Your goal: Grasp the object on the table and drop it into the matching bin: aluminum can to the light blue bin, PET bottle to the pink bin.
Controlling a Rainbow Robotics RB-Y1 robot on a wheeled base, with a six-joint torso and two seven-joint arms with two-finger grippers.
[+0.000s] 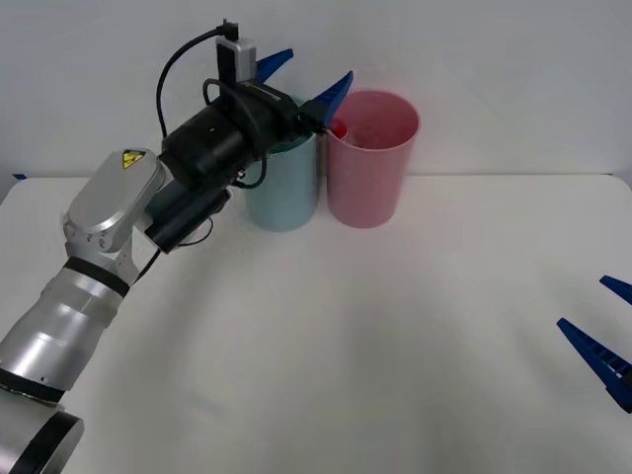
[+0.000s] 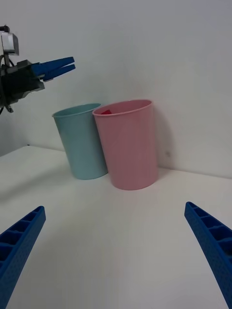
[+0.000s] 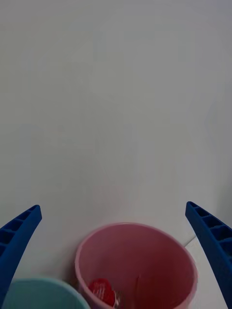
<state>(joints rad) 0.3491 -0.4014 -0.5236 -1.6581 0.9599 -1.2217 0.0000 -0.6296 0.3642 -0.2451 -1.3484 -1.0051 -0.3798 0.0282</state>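
The left arm reaches up from the near left side of the white table toward the two bins at the back. It is big and silver, with a black wrist and a yellow sticker on it. The left gripper hangs in the air above the bins. Its two blue fingers are spread wide apart, and nothing is held between them.

Below that gripper stands the light blue bin. It stands upright on the table, partly hidden behind the black wrist. Right next to it, so close that they seem to touch, stands the pink bin. It is upright too, and its top is open.

The PET bottle is inside the pink bin. From the left wrist view you can see its red cap down in the bin, against the wall on the side nearest the blue bin. In the front view a bit of red peeks over the pink rim.

Far over on the near right side of the table is the right gripper. It hangs in the air, well away from the bins. Its blue fingers are wide apart too, and it holds nothing.
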